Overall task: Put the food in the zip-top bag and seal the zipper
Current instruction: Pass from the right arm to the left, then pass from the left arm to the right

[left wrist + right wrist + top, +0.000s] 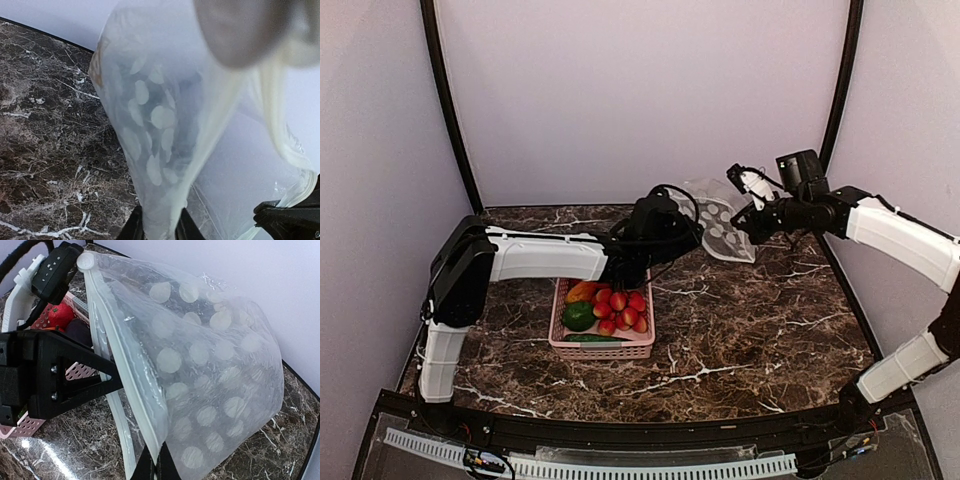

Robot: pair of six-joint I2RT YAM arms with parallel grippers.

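The clear zip-top bag (723,228) with white dots hangs above the far table, held between both arms. My left gripper (159,229) is closing on one side of its mouth; the bag (160,125) fills that view. My right gripper (156,467) is shut on the other mouth edge by the zipper (125,370), and the bag (210,385) spreads to the right. The food lies in the pink basket (604,348): red fruits (621,308), a green pepper (578,316), an orange-red mango (583,291), a cucumber (592,338). A red fruit (62,315) and the dark eggplant (79,331) show in the right wrist view.
The dark marble table (740,330) is ringed by pale walls and a black frame hoop (445,100). The left arm (545,258) stretches over the basket's far end. The basket stands left of centre. A grey cable rail (590,465) runs along the near edge.
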